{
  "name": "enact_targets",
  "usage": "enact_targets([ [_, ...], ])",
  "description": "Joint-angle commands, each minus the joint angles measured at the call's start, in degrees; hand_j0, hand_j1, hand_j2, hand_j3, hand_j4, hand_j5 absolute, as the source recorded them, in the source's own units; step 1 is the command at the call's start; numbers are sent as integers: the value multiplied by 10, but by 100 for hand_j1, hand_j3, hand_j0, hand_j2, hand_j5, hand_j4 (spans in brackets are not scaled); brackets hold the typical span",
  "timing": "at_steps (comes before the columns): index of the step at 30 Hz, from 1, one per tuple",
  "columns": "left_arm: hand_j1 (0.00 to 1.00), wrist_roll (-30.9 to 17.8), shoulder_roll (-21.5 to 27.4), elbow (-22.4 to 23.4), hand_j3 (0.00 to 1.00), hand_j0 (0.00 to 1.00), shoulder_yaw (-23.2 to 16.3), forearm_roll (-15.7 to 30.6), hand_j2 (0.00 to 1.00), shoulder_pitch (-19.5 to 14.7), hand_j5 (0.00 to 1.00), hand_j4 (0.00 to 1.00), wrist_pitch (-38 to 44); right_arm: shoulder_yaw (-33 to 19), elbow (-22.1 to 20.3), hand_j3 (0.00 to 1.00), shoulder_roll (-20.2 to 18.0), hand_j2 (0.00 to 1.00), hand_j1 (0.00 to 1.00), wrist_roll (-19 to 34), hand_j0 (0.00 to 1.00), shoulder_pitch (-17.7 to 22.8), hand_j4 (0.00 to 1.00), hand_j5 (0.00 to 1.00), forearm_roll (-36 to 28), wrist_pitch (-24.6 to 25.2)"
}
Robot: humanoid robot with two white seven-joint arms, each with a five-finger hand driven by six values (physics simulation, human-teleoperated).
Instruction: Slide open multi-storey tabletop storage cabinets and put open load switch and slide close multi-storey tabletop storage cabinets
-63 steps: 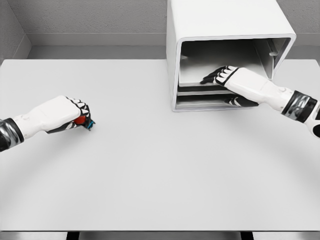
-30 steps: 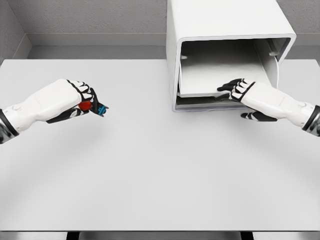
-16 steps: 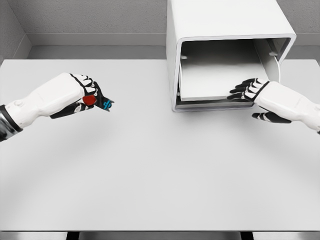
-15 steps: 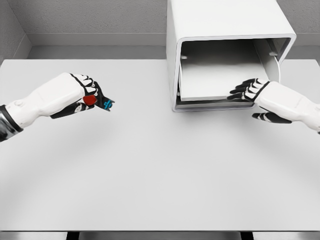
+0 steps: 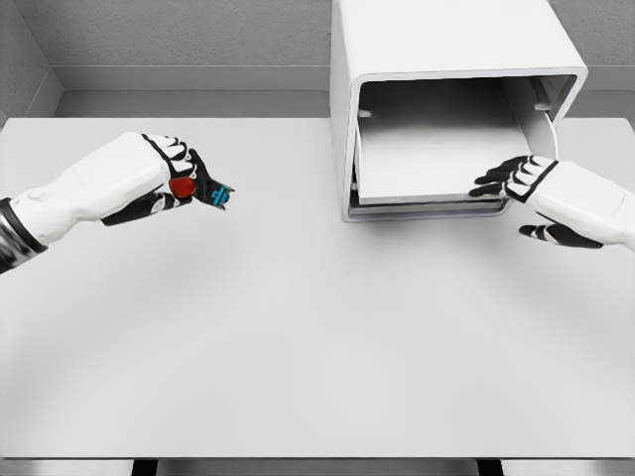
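The white storage cabinet stands at the back right of the table, its front open. An upper shelf tray is slid partly out toward me. My right hand rests at the tray's front right corner, fingers spread on its edge and thumb below; it grasps nothing. My left hand hovers above the left side of the table, shut on the load switch, a small part with a red knob and a blue-black body sticking out to the right.
The white table spans the view, with its front edge at the bottom. A grey wall runs behind the cabinet. A lower drawer slot shows under the pulled tray.
The tray has slid outward as my right hand drew back to the right. My left hand has lifted the load switch and carried it up and right toward the cabinet.
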Motion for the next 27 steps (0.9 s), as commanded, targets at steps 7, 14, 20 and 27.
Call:
enact_targets([
  [7, 35, 0, -22, 0, 35, 35, -3, 8, 35, -10, 35, 35, 2, -32, -14, 84, -5, 84, 84, 0, 84, 20, 84, 84, -15, 0],
  [14, 36, 0, -34, 0, 36, 36, -8, 9, 36, -21, 36, 36, 2, -57, -15, 74, -7, 74, 74, 0, 74, 21, 74, 74, -37, 0],
  [20, 38, 0, -71, 0, 38, 38, -16, 12, 38, -35, 38, 38, 2, -94, -14, 70, -16, 70, 70, 0, 70, 33, 70, 70, -68, 0],
  [27, 38, 0, -109, 0, 38, 38, -31, 12, 38, -51, 38, 38, 2, -115, -8, 67, -23, 67, 67, 2, 67, 37, 67, 67, -82, 0],
])
